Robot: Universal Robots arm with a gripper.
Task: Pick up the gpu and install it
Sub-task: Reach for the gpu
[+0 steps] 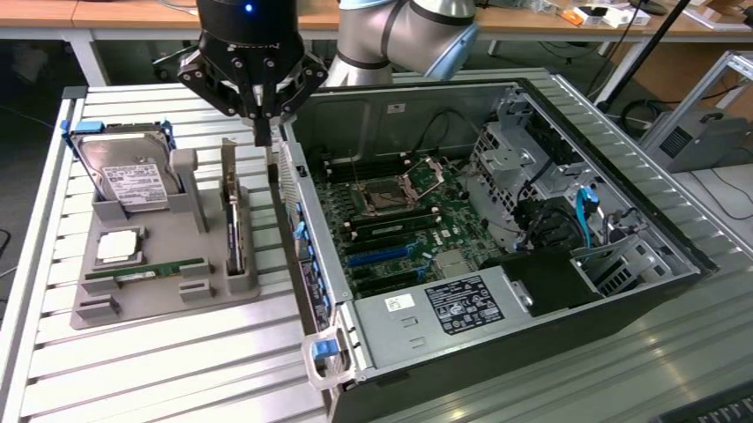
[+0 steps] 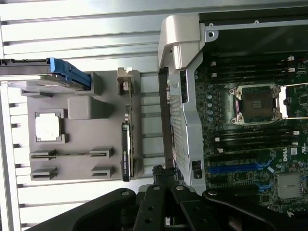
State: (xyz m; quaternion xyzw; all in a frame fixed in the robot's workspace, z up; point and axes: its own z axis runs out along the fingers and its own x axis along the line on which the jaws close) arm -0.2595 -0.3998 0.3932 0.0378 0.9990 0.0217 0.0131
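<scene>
The gpu (image 1: pixel 234 231) is a thin dark card standing on edge in a slot of the grey holder (image 1: pixel 165 295), its silvery bracket end toward the back. In the wrist view the gpu (image 2: pixel 126 153) shows edge-on in the holder (image 2: pixel 79 108). My gripper (image 1: pixel 268 134) hangs shut with nothing in it, above the gap between the holder and the open computer case (image 1: pixel 495 291). It is behind and to the exterior view's right of the card, apart from it. The black fingers (image 2: pixel 155 174) meet just beside the case's left wall.
The holder also carries a silver hard drive (image 1: pixel 130 174), a square processor (image 1: pixel 119 247) and a green memory stick (image 1: pixel 147 271). The case lies open with its motherboard (image 1: pixel 400 220) exposed, blue slots (image 2: pixel 236 168) near the front. Everything sits on a slatted metal table (image 1: pixel 176 370).
</scene>
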